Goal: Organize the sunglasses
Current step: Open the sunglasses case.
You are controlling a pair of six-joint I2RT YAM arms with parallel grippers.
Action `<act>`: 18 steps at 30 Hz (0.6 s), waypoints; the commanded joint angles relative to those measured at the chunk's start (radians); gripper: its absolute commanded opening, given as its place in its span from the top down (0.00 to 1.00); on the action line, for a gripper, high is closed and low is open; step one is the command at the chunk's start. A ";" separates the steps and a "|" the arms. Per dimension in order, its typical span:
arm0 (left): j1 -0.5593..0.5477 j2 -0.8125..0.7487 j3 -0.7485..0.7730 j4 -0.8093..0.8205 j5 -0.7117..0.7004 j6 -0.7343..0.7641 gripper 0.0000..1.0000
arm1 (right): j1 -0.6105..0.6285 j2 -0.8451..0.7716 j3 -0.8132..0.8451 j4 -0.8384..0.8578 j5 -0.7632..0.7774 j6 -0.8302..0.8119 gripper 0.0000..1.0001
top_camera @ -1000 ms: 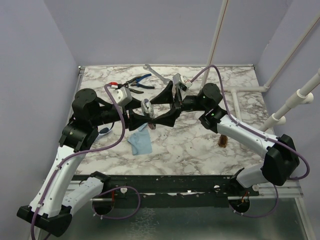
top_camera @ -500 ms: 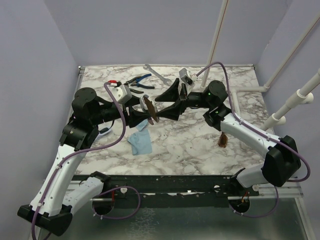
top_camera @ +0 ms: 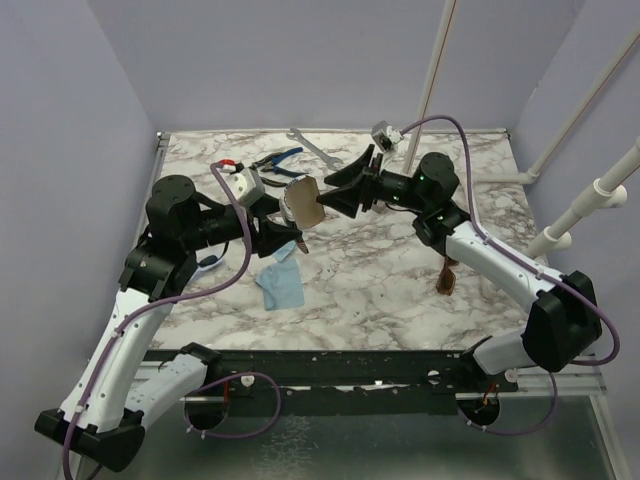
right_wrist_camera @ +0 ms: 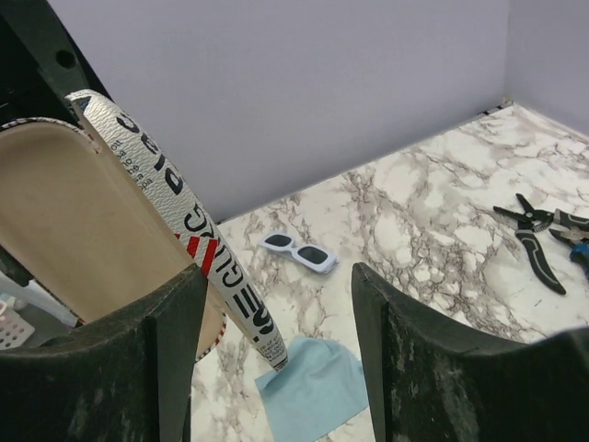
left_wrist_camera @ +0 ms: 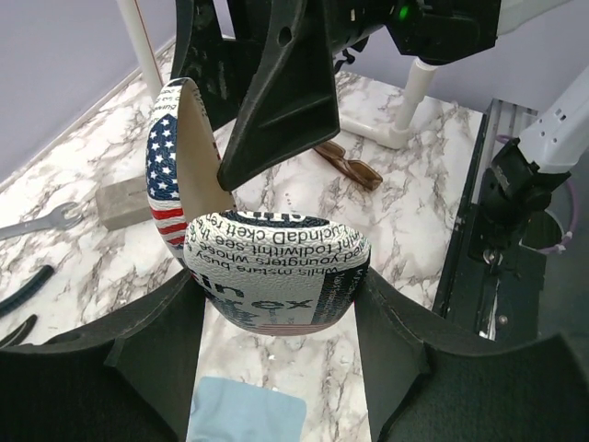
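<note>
The sunglasses [top_camera: 446, 279], amber-brown with a thin dark frame, lie on the marble table at the right, under my right forearm; they also show in the left wrist view [left_wrist_camera: 348, 166]. My left gripper [top_camera: 290, 232] is shut on the base of a printed case [left_wrist_camera: 276, 267] with text and a flag pattern, held above the table. Its lid [top_camera: 303, 203] stands wide open, tan inside [right_wrist_camera: 83, 221]. My right gripper [top_camera: 336, 192] is open just right of the lid; the lid's edge [right_wrist_camera: 212, 258] lies beside its left finger.
A light blue cloth [top_camera: 282, 287] lies under the case. White sunglasses with dark lenses [right_wrist_camera: 296, 251] lie near my left arm. Pliers [top_camera: 280, 160] and a wrench [top_camera: 310, 145] lie at the back. A grey block [left_wrist_camera: 124, 201] sits on the table. White pipes [top_camera: 520, 180] stand at the right.
The case was shut between both grippers; its lid has swung open. My right gripper has moved to the right, away from the case base. My left gripper still holds the base.
</note>
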 commanded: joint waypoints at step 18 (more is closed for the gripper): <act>-0.011 0.076 0.032 -0.270 -0.080 0.119 1.00 | 0.079 -0.397 -0.123 -0.280 0.300 -0.648 0.27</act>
